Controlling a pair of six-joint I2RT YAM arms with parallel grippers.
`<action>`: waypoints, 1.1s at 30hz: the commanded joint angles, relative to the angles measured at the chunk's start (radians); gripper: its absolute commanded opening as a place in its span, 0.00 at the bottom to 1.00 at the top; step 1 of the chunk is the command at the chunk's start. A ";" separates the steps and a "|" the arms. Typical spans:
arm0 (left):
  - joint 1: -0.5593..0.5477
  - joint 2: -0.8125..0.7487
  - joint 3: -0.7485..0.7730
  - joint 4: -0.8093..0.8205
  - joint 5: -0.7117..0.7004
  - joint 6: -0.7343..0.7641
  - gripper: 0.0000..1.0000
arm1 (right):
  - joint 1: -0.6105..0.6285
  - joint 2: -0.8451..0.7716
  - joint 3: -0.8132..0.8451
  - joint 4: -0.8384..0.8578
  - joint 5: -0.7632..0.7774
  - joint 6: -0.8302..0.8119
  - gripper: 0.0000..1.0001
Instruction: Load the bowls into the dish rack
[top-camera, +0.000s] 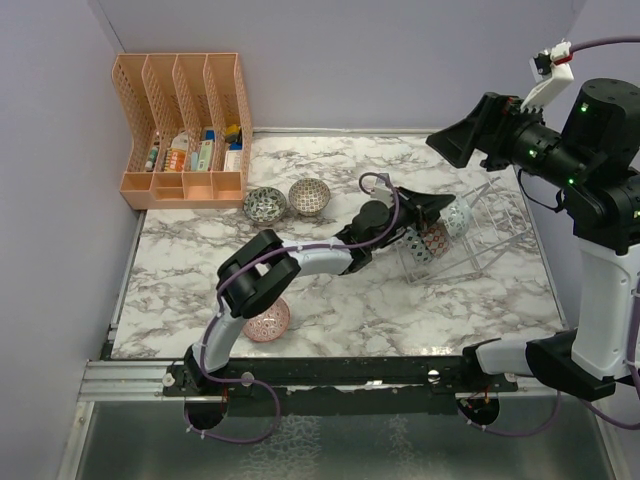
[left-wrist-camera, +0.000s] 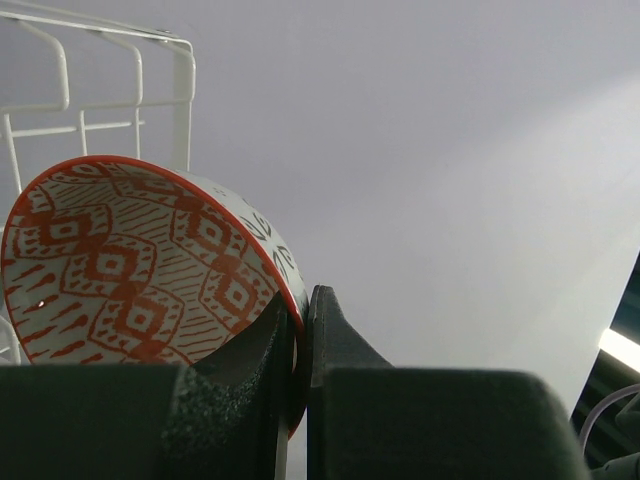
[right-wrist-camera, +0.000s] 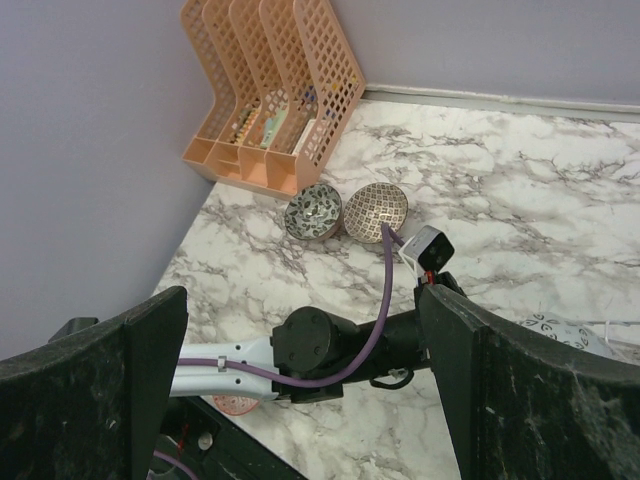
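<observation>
My left gripper (left-wrist-camera: 300, 325) is shut on the rim of a red-patterned bowl (left-wrist-camera: 130, 260), one finger inside and one outside. In the top view this gripper (top-camera: 428, 222) holds the red bowl (top-camera: 433, 240) at the left end of the clear dish rack (top-camera: 490, 235). A pale blue bowl (top-camera: 457, 219) stands on edge in the rack beside it. My right gripper (top-camera: 462, 135) hangs open high above the rack, nothing between its fingers (right-wrist-camera: 540, 390). A grey-green bowl (top-camera: 265, 204) and a beige bowl (top-camera: 309, 195) sit at the back. Under the left arm lies a pink bowl (top-camera: 267, 321).
A peach slotted organizer (top-camera: 185, 125) with small items stands in the back left corner. Purple walls close in the left and back sides. White rack wires (left-wrist-camera: 100, 80) rise behind the held bowl. The left arm's purple cable (right-wrist-camera: 385, 300) stretches across the middle.
</observation>
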 joint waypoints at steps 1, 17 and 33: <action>-0.011 0.030 0.061 0.079 -0.035 -0.036 0.00 | -0.007 0.000 0.002 -0.026 0.013 -0.025 1.00; -0.031 0.121 0.077 0.151 -0.041 -0.082 0.00 | -0.007 0.012 -0.026 -0.021 -0.001 -0.037 1.00; -0.018 0.079 0.041 -0.006 0.026 -0.093 0.17 | -0.007 0.009 -0.060 -0.010 -0.009 -0.042 1.00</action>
